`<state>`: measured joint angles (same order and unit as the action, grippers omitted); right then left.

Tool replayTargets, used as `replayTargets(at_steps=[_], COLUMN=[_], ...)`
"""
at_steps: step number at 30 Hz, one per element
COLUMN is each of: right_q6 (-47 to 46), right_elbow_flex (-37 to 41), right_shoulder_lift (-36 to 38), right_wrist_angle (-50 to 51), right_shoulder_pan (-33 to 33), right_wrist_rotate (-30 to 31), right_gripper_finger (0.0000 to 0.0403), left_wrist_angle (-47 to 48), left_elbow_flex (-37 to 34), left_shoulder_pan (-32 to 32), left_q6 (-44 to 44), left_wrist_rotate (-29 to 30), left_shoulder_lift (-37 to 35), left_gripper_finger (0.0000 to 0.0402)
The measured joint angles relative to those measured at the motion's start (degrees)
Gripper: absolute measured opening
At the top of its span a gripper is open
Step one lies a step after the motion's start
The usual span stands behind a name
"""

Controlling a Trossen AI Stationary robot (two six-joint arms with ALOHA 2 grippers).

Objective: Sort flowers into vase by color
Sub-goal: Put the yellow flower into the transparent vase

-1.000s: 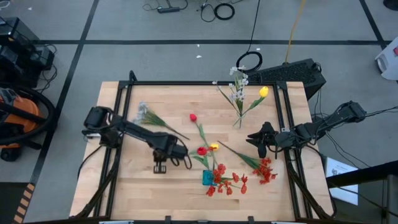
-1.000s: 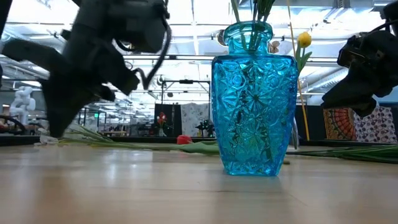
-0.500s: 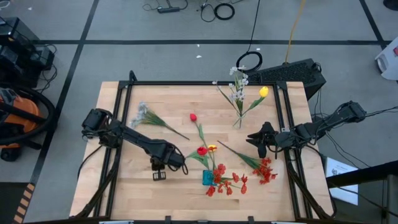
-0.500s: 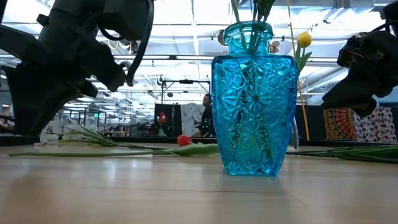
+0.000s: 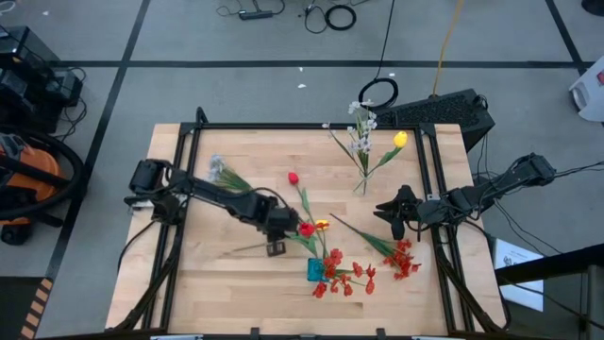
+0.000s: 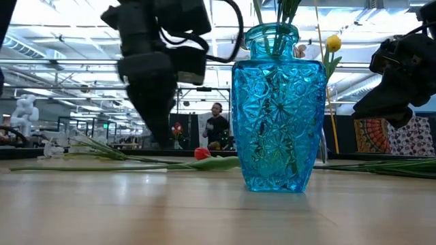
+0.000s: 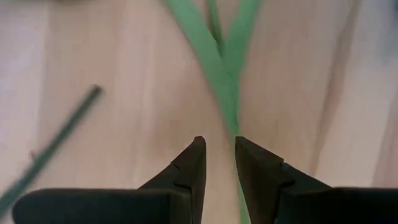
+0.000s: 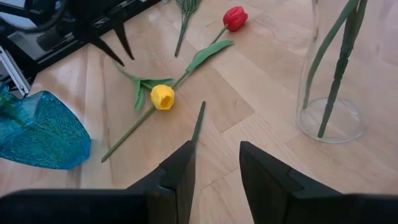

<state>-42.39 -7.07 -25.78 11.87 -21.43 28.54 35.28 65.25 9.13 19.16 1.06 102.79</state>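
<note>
Pale wooden desk (image 5: pixel 217 274) with a black metal frame along its edges. Near the front edge, a blue vase (image 6: pixel 278 109) of cut glass with a star pattern, green stems inside and red blossoms (image 5: pixel 342 279) hanging over its rim. Farther back, a clear glass vase (image 8: pixel 329 118), round at the base, with whitish sprigs (image 5: pixel 360 127) and a yellow tulip (image 5: pixel 400 140).

Left end effector (image 5: pixel 276 246) low over the desk just left of the blue vase, fingers slightly parted and empty, with a flat green leaf (image 7: pixel 214 62) running between their tips. Close beside: a red tulip (image 5: pixel 306 229) and a second yellow tulip (image 8: pixel 163 97), both flat on the wood.

Right end effector (image 5: pixel 394 215) near the right edge, released, nothing between its smooth dark fingers.
</note>
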Motion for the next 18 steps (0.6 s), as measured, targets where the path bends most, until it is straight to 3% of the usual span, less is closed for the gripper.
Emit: replayTargets(at_steps=[7, 18], right_q6=[0.0, -0.03], right_elbow_flex=[0.0, 0.0], right_shoulder_lift=[-0.02, -1.03], right_wrist_angle=[0.15, 0.27], right_shoulder_pan=[0.0, 0.0], right_wrist_rotate=[-0.03, -0.12], right_gripper_finger=[0.0116, 0.0116], left_wrist_angle=[-7.12, -9.52], left_elbow_flex=[0.07, 0.07], left_shoulder_pan=[-1.71, -1.5], left_q6=[-0.03, -0.04], left_wrist_rotate=[-2.2, -3.13], left_shoulder_lift=[1.42, 5.08], left_gripper_finger=[0.0093, 0.0093])
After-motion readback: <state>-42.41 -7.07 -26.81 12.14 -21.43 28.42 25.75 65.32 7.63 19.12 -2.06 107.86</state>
